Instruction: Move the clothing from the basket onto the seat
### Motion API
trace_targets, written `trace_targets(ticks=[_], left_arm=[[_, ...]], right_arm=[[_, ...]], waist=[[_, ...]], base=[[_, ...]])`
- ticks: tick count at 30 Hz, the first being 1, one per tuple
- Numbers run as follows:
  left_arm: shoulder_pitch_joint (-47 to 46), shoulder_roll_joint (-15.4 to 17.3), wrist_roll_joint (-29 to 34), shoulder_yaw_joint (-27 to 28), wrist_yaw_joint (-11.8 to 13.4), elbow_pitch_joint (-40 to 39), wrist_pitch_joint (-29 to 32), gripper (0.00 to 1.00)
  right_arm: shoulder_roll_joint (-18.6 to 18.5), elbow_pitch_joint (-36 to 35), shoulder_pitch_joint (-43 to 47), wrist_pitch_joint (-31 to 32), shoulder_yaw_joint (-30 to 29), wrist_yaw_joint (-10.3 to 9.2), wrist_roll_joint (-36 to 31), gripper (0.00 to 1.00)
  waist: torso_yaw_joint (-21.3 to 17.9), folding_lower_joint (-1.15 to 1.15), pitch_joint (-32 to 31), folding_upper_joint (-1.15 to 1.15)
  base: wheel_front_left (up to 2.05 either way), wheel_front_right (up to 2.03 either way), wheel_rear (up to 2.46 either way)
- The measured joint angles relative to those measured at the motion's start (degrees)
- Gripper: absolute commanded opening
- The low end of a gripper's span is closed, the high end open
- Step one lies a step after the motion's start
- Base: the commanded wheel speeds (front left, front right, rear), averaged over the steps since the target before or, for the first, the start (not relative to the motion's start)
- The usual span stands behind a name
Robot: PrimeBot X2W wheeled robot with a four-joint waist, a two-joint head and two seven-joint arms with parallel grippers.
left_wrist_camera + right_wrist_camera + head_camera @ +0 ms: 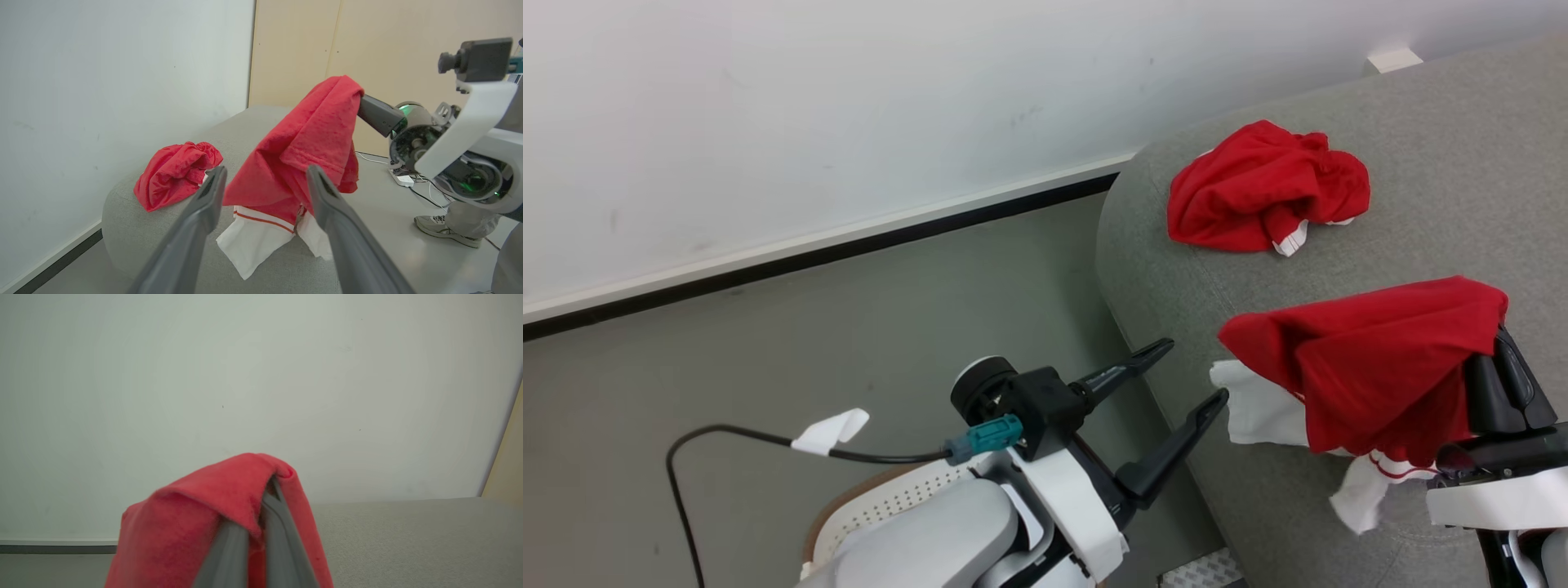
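A crumpled red garment [1262, 188] [175, 173] lies on the light grey seat [1421, 163] [163, 228]. A second red garment [1380, 359] [302, 147] with white trim is draped over my right gripper [267, 498], which is shut on it above the seat's near edge. Its white hem [253, 245] touches the seat top. My left gripper [1196, 371] [266, 169] is open and empty, beside the seat's side and pointing at the hanging garment. The cream perforated basket [882, 498] with its brown rim shows partly under my left forearm; its inside is hidden.
A white wall with a dark baseboard [849, 245] runs behind the seat above grey floor. A black cable with a white tag [829, 431] hangs from my left wrist. A person's shoe [441, 228] and a power strip [400, 179] lie on the floor beyond the seat.
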Motion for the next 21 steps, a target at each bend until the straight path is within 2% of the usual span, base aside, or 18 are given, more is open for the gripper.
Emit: trace_targets(ticks=[6,10,16,21], left_arm=[[-0.1,0.1,1.0,0.1,-0.5,0.7,0.0,1.0],[-1.0,0.5,1.5,-0.2,-0.8,0.6,0.2,1.0],[-3.5,2.4,2.2,-0.3,-1.2,-1.2,1.8,1.0],[-6.2,5.1,4.3,-0.2,-1.5,-3.2,2.9,1.0]], right_arm=[[-0.9,-0.9,-2.6,0.0,-0.3,0.0,0.0,0.0],[-3.4,-1.3,-7.3,0.0,-1.9,0.0,0.3,0.0],[-8.1,0.0,-14.6,0.1,-8.1,0.0,2.2,0.0],[-9.9,1.9,-20.6,0.5,-14.1,0.0,4.7,0.0]], waist=[[-0.3,0.0,1.7,0.0],[0.3,0.0,4.1,0.0],[2.2,0.0,9.8,0.0],[4.1,0.01,16.2,0.0]], base=[[0.0,0.0,0.0],[0.0,0.0,0.0],[0.0,0.0,0.0],[0.0,0.0,0.0]])
